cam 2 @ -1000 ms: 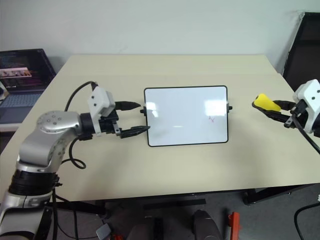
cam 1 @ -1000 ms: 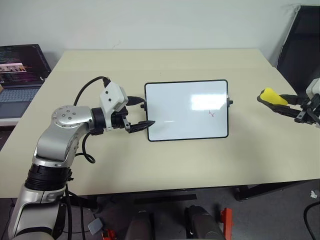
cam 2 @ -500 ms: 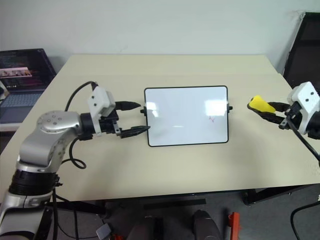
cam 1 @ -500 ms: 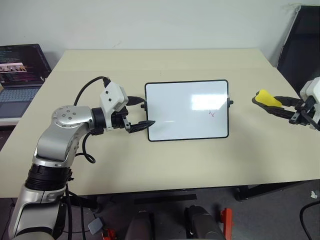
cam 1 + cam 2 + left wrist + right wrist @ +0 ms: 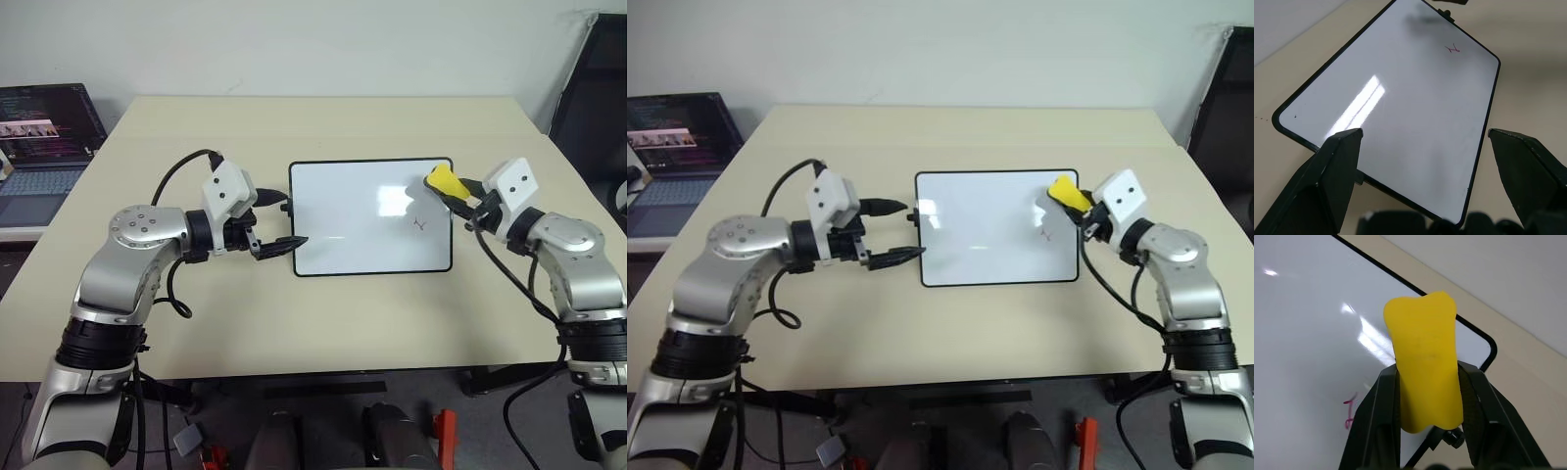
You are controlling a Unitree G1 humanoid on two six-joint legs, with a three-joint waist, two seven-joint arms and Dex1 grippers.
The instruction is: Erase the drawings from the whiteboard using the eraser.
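The whiteboard (image 5: 353, 225) lies flat at the middle of the table, black-framed. One small red drawing (image 5: 419, 224) sits near its right edge, and it appears again in the wrist views (image 5: 1452, 49) (image 5: 1350, 413). My right gripper (image 5: 453, 192) is shut on the yellow eraser (image 5: 443, 180), holding it just over the board's upper right corner, above the red mark. Seen from the right wrist, the eraser (image 5: 1422, 357) is pinched between both fingers (image 5: 1382, 401). My left gripper (image 5: 284, 220) stands open at the board's left short edge, one finger on each side of the knob there.
An open laptop (image 5: 44, 137) sits on a side surface at the far left. A black chair (image 5: 598, 88) stands beyond the table's right side. Bare tan table (image 5: 323, 313) surrounds the board, with its front edge near me.
My right gripper has carried the eraser leftward from beyond the board's right side to over its upper right corner. The left gripper has stayed in place.
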